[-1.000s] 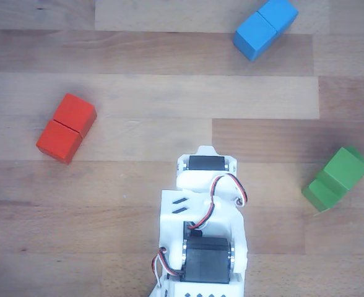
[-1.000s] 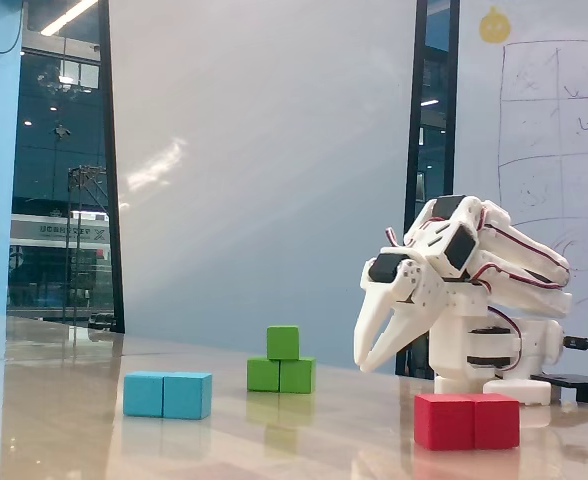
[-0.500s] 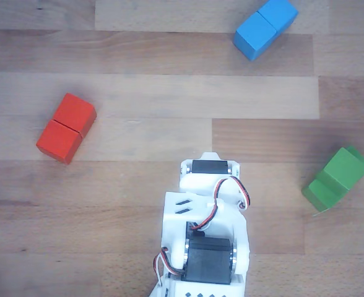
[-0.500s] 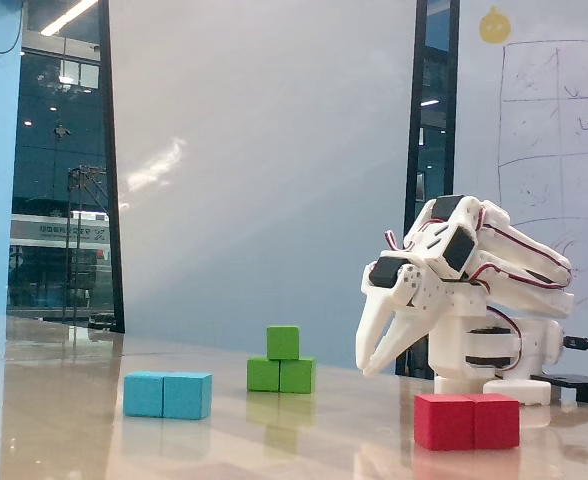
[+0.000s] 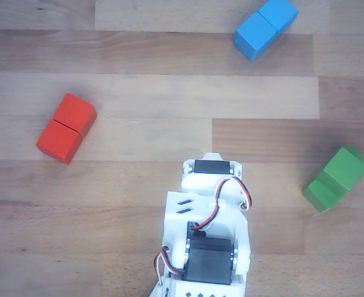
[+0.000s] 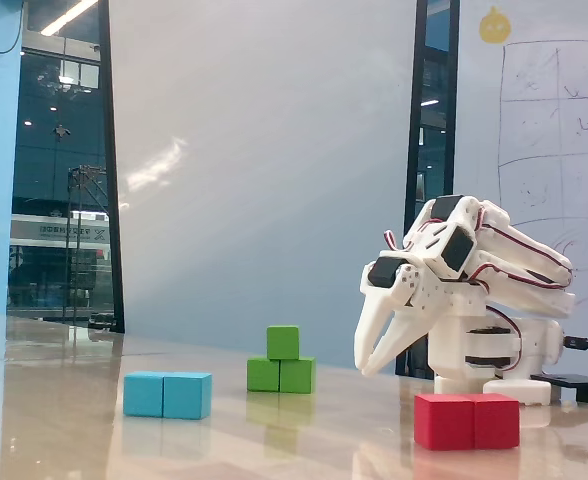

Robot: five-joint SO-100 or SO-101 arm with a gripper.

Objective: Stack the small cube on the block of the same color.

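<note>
The small cube sits on top of the green block in the fixed view, over the block's middle. Looking down in the other view, the small cube covers the far end of the green block at the right edge. My gripper hangs to the right of the stack, well apart from it. Its fingers point down at the table, close together with nothing between them. In the other view the arm's wrist hides the fingers.
A blue oblong block lies at the far edge in the other view and a red one at the left. In the fixed view the blue block lies left of the stack, the red block in front of the arm base.
The arm has drawn back a little toward its base, and slightly toward the green stack's side. The blocks have not moved.
</note>
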